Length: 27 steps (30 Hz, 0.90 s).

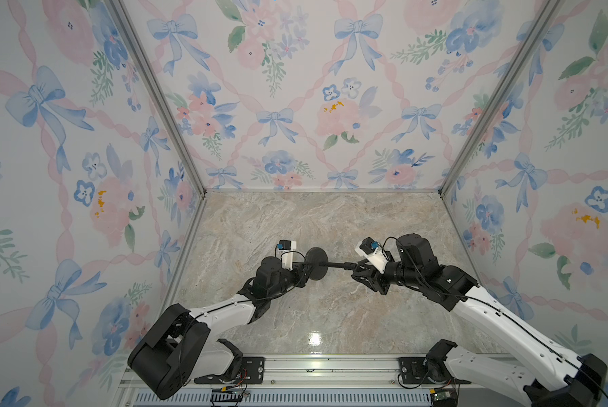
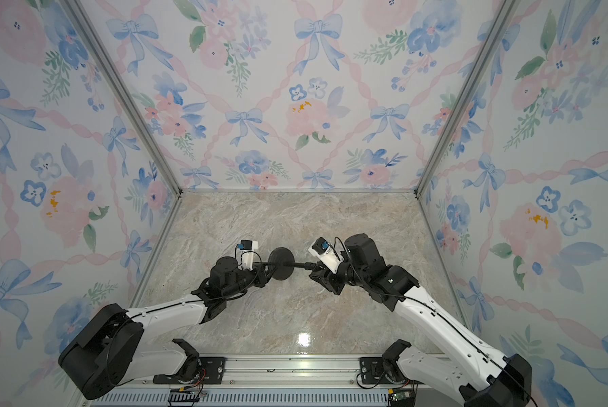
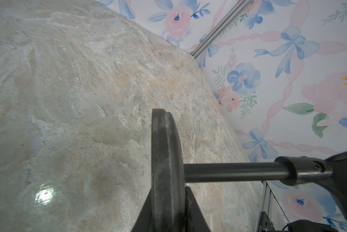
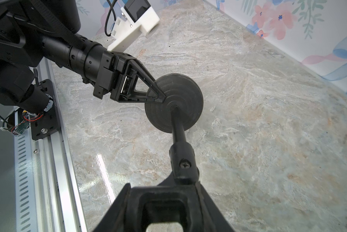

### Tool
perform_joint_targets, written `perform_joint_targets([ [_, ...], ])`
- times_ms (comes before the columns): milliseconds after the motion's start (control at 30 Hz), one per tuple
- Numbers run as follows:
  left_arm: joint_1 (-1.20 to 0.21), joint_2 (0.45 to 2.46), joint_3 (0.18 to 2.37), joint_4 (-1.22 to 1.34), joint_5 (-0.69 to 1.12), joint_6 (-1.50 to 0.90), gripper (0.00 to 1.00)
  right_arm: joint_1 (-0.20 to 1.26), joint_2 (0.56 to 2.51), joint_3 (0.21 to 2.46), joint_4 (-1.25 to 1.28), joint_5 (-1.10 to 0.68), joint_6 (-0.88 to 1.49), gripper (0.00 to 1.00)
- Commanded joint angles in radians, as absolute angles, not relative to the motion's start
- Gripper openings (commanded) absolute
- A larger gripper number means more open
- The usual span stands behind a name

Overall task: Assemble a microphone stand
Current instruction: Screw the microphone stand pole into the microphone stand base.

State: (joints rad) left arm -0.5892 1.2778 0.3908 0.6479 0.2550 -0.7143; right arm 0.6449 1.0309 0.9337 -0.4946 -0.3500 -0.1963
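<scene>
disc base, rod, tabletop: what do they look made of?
Disc base: matte dark grey, concentric ridges, scuffed rim; likely cast metal or hard plastic, cannot tell which.
Rod: smooth black, slight sheen; probably painted metal.
Tabletop: glossy marble pattern with light glare; stone or printed laminate, unclear.

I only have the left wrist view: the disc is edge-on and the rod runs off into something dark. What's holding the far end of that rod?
Observer: The right hand is closed on the clip end of the rod.
Operator: Does the rod meet the disc dead centre?
Observer: Yes. The right wrist view shows it entering the middle of the ringed face of the disc.
Operator: How far onto the disc does my left hand reach?
Observer: The left hand comes in over the rim, and its visible finger lies across the face nearly to the centre.
</scene>
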Motion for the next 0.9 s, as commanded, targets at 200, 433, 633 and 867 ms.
perform_joint_targets([
  [200,-0.607,1.203,0.397,0.785,0.252,-0.724,0.0,0.613,1.146,1.031,-0.507,-0.408,0.271,0.25],
  [433,-0.606,1.172,0.385,0.786,0.222,-0.712,0.0,0.563,1.116,0.901,-0.265,-0.445,0.813,0.2],
  [633,-0.607,1.168,0.38,0.785,0.217,-0.71,0.0,0.517,1.171,0.877,-0.201,-0.57,1.129,0.32],
  [867,-0.606,1.173,0.376,0.785,0.212,-0.716,0.0,0.497,1.144,0.962,-0.336,-0.569,0.835,0.6],
])
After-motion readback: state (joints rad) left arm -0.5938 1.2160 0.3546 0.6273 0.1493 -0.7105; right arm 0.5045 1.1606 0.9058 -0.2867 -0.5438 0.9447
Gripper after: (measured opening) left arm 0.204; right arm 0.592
